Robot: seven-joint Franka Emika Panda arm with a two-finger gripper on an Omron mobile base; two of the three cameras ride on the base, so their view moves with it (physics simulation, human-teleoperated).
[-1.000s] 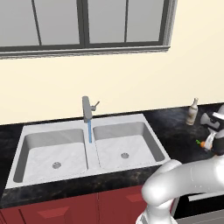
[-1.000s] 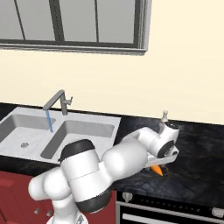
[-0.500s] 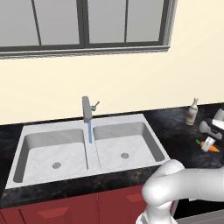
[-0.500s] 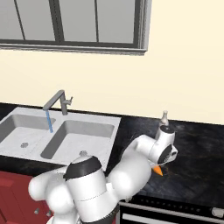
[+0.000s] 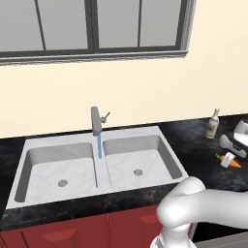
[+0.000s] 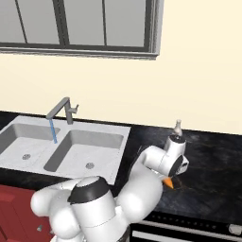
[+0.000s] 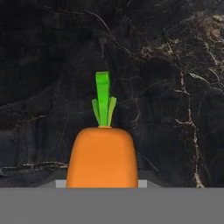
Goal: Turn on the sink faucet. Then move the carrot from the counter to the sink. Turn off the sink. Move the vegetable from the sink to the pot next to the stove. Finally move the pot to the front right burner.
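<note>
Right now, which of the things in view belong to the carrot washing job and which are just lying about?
Job: sink faucet, running; carrot on the counter; sink; gripper down at the carrot.

Lying about: pale bottle by the wall; window.

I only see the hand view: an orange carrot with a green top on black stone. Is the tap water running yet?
Observer: Yes, a thin blue stream falls from the short grey metal sink faucet into the light grey double-basin sink, near its middle divider.
Operator: What's near the carrot?
Observer: A pale slim bottle stands upright behind it, by the wall.
Operator: Which way is the sink?
Observer: In both base views it lies left of the carrot, along the glossy black counter.
</note>
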